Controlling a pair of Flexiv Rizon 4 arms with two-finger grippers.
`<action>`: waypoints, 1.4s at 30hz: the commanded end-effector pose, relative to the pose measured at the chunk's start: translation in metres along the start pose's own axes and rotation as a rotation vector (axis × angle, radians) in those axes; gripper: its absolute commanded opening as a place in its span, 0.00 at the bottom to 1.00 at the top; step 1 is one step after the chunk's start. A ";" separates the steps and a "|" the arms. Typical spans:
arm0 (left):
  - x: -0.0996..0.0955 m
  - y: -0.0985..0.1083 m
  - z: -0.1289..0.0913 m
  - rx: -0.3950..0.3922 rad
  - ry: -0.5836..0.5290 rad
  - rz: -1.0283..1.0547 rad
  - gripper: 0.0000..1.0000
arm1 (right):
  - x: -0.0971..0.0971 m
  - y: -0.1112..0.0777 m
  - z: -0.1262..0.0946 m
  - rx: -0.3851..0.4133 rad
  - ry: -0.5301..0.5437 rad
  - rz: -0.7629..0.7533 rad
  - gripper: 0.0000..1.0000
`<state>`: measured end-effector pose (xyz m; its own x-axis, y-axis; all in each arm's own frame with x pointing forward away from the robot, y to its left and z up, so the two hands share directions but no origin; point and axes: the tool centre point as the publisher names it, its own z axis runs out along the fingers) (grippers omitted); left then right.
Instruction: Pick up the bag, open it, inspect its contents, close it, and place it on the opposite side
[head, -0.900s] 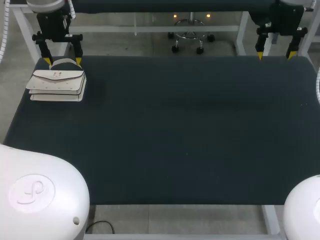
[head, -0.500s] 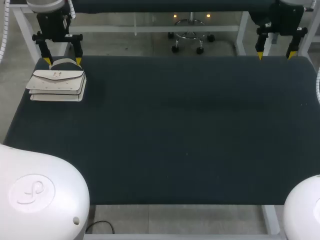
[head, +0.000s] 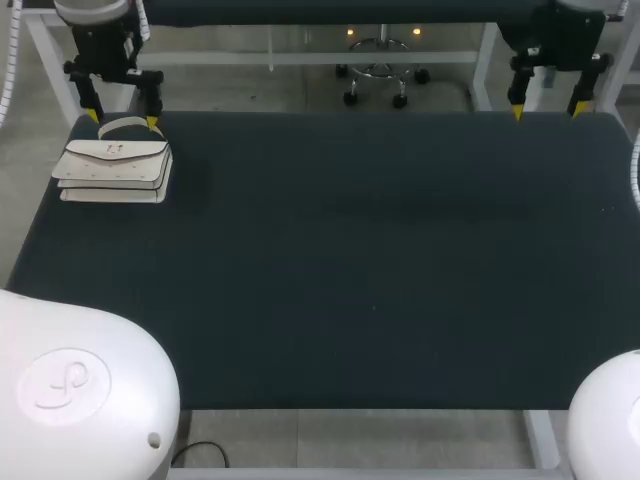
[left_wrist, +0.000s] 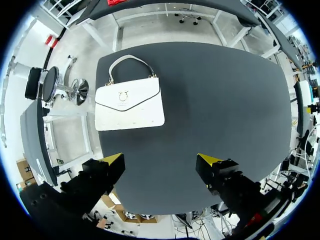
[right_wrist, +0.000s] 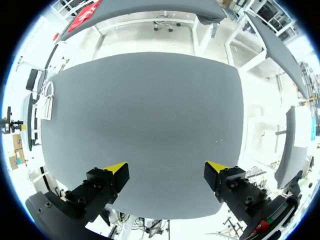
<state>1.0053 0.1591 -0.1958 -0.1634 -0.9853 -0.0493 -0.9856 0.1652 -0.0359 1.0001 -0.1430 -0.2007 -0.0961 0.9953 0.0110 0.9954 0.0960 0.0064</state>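
Far left corner of the worktop (head: 350, 260): my left tool (head: 122, 118) hangs over the far edge, its fingers apart and gripping nothing. The white bag (head: 113, 160) lies flat on the worktop just on the near side of that tool. Its flap is closed and faces up, and its handle (head: 122, 124) points toward the far edge. Tool and bag stand apart. Far right corner: my right tool (head: 545, 111) hangs over the far edge, fingers apart and empty, well apart from the bag.
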 end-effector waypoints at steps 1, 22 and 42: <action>-0.011 0.014 -0.004 0.091 -0.006 0.150 1.00 | 0.008 -0.008 0.002 -0.062 0.061 -0.269 1.00; -0.077 0.020 0.015 0.195 0.155 0.026 1.00 | 0.043 -0.053 0.044 -0.312 0.241 -1.011 1.00; -0.122 0.018 0.038 0.144 0.283 -0.097 1.00 | 0.072 -0.077 0.070 -0.397 0.226 -1.325 1.00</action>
<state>1.0033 0.2795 -0.2260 -0.0891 -0.9720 0.2173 -0.9822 0.0496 -0.1812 0.9254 -0.0801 -0.2599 -0.9894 0.1444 -0.0131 0.1284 0.9147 0.3833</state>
